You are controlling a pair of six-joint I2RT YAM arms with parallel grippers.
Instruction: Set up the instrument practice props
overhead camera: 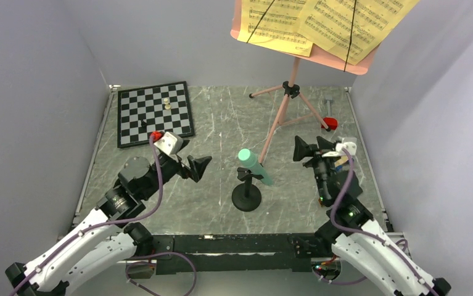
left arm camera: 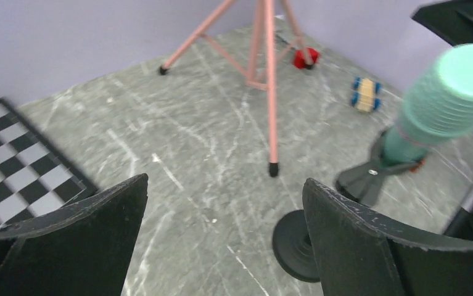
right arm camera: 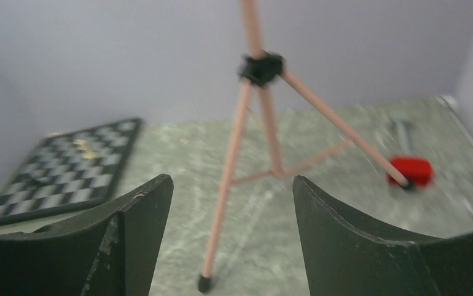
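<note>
- Setup looks near done — pink music stand (overhead camera: pixel 290 89) upright at bench (overhead camera: pixel 221 129) rear, yellow pages (overhead camera: pixel 320 21) on it; mint tube (overhead camera: pixel 253 164) in black stand (overhead camera: pixel 246 198), centre.
- Left fingers (left arm camera: pixel 92 216), right fingers (right arm camera: pixel 357 228) — wide open, empty.
- Next, prob.: check tube seating, retract.
</note>
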